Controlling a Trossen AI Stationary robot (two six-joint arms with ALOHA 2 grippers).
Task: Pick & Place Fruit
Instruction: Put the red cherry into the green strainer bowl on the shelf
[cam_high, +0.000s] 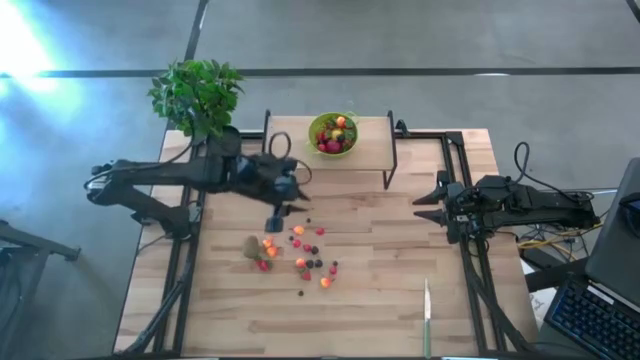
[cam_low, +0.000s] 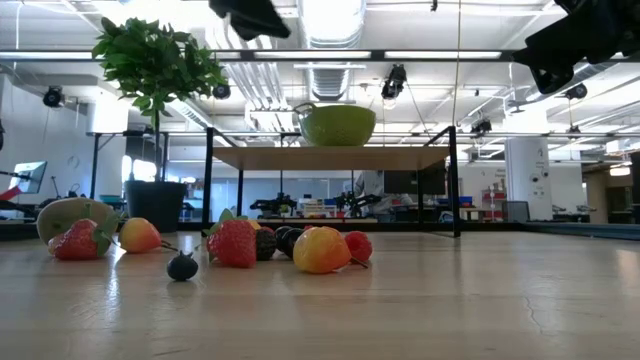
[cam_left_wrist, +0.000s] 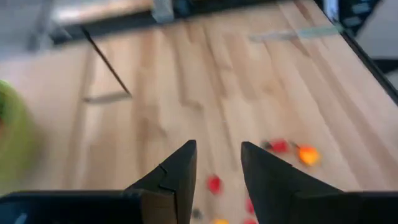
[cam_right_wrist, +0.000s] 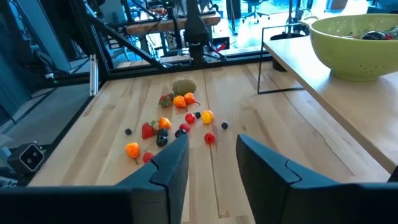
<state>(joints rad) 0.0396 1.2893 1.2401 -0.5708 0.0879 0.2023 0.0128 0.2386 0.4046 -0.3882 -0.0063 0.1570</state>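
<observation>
Left end effector hangs part-open and empty above the toy fruits scattered mid-worktop, so I'd drop straight onto one lone berry at 6 o'clock, then carry it to the green bowl at 12.

Fruit below green bowl

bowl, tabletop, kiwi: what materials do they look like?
Bowl: lime-green, smooth with a soft sheen, probably moulded plastic.
Tabletop: pale wood in joined strips with visible grain, likely butcher-block, satin finish.
Kiwi: dull brown-green, matte, looks fuzzy; probably a flocked or foam toy, but the look leaves it open.
</observation>
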